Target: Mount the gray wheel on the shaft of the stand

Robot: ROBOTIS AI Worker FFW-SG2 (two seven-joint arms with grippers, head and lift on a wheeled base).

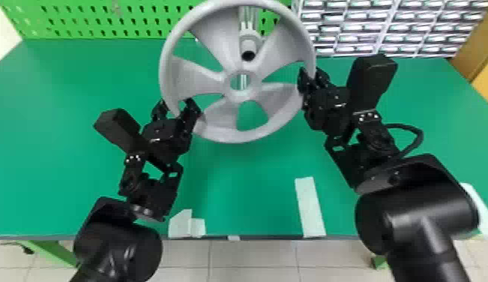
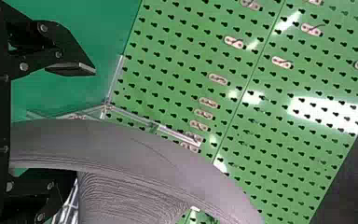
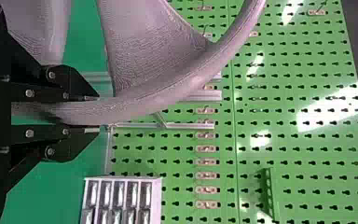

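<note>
- Head view: the wheel is held up over the desk, between the two arms and in front of the shaft of the stand.
- It is not mounted. The shaft's end shows through a gap between two spokes, above the hub, so the hub's hole is off the shaft's line.
- What is left, as I judge it: bring hole and shaft into line, slide the wheel on, then let go.
- The wheel's broad face is turned to the robot, with its rim looking nearly round. Being a disc, it has no long axis in its face; its axle line through the hub runs roughly from the robot towards the stand. I can't judge the exact tilt.
- The left gripper straddles the rim at its near left part; the right gripper is at the rim's right side.
- Left wrist view: the left gripper's fingers are spread, the rim passing between them with a wide gap to one finger. It looks more like a loose cradle than a grip. The pegboard stands beyond.
- Right wrist view: the right gripper pinches the rim between its two fingers, which lie close on either side. This looks like the firmer hold, so the wheel could pivot about it during lining up.
</note>
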